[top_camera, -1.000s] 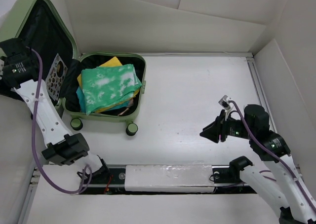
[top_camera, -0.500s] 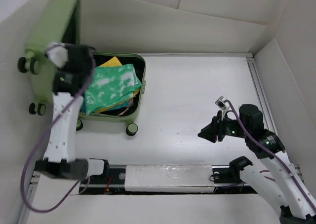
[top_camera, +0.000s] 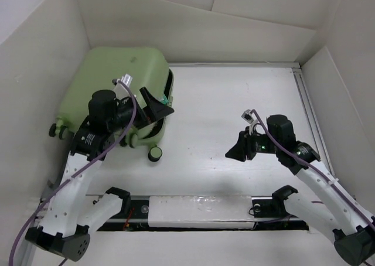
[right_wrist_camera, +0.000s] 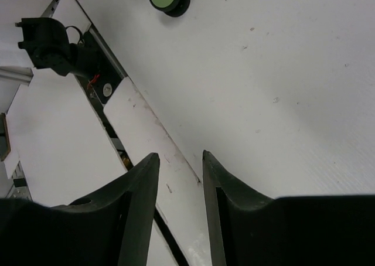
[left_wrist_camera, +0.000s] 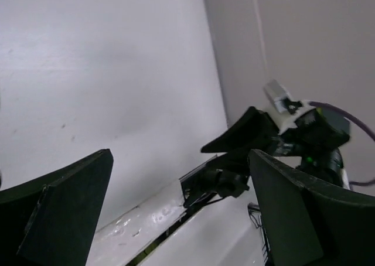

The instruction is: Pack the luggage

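Luggage (top_camera: 117, 78) lies far left on the bench (top_camera: 234, 102), long axis running near-far, wheels (top_camera: 155, 154) nearest. The left claw (top_camera: 158, 105), spread wide and empty, hovers at its right edge; the right claw (top_camera: 236, 152), partly apart and empty, hangs well right.

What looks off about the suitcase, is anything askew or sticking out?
The suitcase is not shut flush. Its lid is folded over, but a dark gap shows along the right edge, with what looks like green cloth peeking out beside the open left tool.
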You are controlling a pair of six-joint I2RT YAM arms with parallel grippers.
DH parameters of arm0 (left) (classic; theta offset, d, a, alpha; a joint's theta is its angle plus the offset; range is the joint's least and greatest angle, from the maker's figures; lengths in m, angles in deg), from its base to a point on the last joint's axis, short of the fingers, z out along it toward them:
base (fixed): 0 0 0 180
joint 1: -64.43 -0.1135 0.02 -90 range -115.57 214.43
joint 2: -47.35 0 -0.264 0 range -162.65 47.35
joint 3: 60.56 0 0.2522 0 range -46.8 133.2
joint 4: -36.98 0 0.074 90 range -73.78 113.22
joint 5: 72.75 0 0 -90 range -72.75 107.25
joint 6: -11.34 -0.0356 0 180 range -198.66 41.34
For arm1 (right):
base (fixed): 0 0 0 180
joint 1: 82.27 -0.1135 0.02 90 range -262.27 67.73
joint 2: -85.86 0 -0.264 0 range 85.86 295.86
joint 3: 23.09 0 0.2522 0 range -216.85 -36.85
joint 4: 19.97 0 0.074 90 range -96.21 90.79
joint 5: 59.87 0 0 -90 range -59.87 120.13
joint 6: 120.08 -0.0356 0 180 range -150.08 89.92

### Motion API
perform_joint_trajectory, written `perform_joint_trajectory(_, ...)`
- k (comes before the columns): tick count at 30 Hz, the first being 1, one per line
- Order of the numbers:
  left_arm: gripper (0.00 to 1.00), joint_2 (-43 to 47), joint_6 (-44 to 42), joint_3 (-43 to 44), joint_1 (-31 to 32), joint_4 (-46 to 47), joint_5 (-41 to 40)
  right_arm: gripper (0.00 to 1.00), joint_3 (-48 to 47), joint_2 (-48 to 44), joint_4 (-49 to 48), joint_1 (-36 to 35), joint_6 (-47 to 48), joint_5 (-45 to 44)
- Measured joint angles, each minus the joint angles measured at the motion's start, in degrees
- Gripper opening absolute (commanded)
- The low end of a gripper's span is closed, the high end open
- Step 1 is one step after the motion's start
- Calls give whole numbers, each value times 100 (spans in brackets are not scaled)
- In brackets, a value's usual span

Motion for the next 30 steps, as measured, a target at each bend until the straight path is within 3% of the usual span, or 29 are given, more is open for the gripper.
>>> perform_joint_trajectory(4,100,-522,-48,662,-26,883,654,39,-179,133,-90,-201,-17,-227)
perform_joint_trajectory(6,95,-935,-55,1252,-26,1244,831,28,-286,173,-107,-291,-39,-363)
perform_joint_trajectory(8,79,-1480,-107,2039,-55,1340,802,14,-396,181,-90,-376,-59,-551)
perform_joint_trajectory(9,51,-1797,-146,2500,-120,1362,686,4,-448,186,-90,-415,-70,-629)
perform_joint_trajectory(10,39,-2118,-136,2935,-219,1344,509,0,-514,192,-68,-461,-70,-719)
perform_joint_trajectory(12,29,-2765,-122,3711,-669,1143,74,0,-660,223,-24,-546,-103,-922)
perform_joint_trajectory(15,32,-3477,9,4162,-1576,927,-673,0,-833,229,74,-675,-105,-1255)
perform_joint_trajectory(19,39,-4109,420,4006,-2841,638,-1436,0,-999,267,197,-782,-107,-1655)
perform_joint_trajectory(23,39,-4795,680,4024,-3869,323,-1908,2,-1106,476,229,-852,-166,-1950)
perform_joint_trajectory(29,39,-6675,341,6131,-4148,-809,-2717,5,-1423,1099,227,-1075,-256,-2367)
perform_joint_trajectory(30,34,-6824,278,6260,-4140,-890,-2780,7,-1458,1165,221,-1106,-260,-2424)
